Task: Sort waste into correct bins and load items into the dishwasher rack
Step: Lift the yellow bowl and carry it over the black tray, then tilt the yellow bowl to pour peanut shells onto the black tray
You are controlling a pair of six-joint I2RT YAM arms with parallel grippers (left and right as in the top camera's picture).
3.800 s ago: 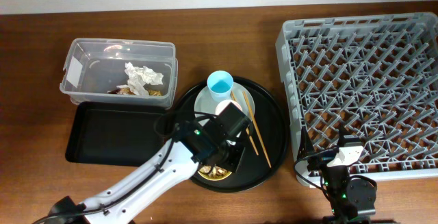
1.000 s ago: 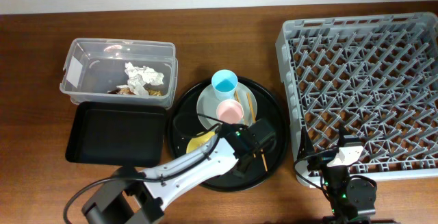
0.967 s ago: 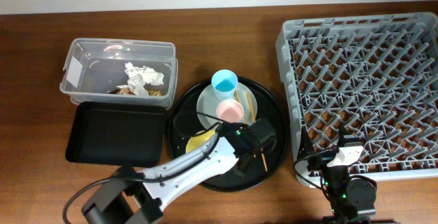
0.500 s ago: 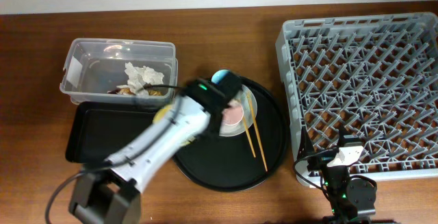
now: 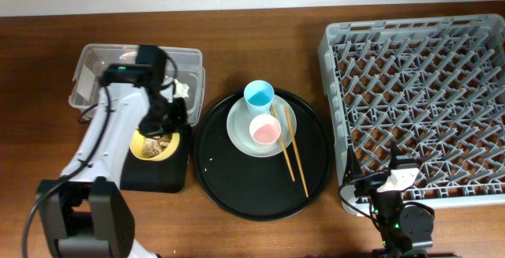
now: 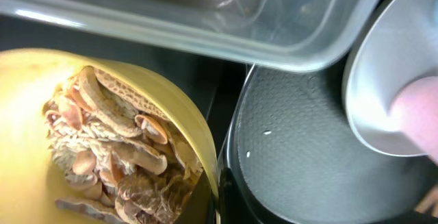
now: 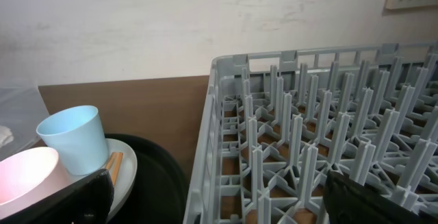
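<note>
My left gripper [image 5: 169, 125] is shut on the rim of the yellow bowl [image 5: 153, 144], which holds beige-brown food scraps [image 6: 102, 148]. The bowl hangs over the right end of the shallow black tray [image 5: 166, 176], just in front of the clear tub [image 5: 101, 62]. A crumpled white napkin [image 5: 183, 89] lies in the tub. On the round black tray [image 5: 237, 187] a pale plate [image 5: 240, 124] carries a blue cup [image 5: 258, 96], a pink cup [image 5: 264, 130] and chopsticks [image 5: 289, 149]. My right gripper [image 7: 219, 203] stands open and empty at the near left corner of the grey rack [image 5: 422, 100].
In the left wrist view the clear tub's wall [image 6: 205, 25] runs right above the bowl, and the round tray's rim [image 6: 236, 148] lies close on its right. The rack's left wall [image 7: 209, 135] stands between my right gripper and the round tray.
My left arm has carried the yellow bowl off the round tray, leftward, to above the black rectangular tray by the tub. The right arm has not moved.
</note>
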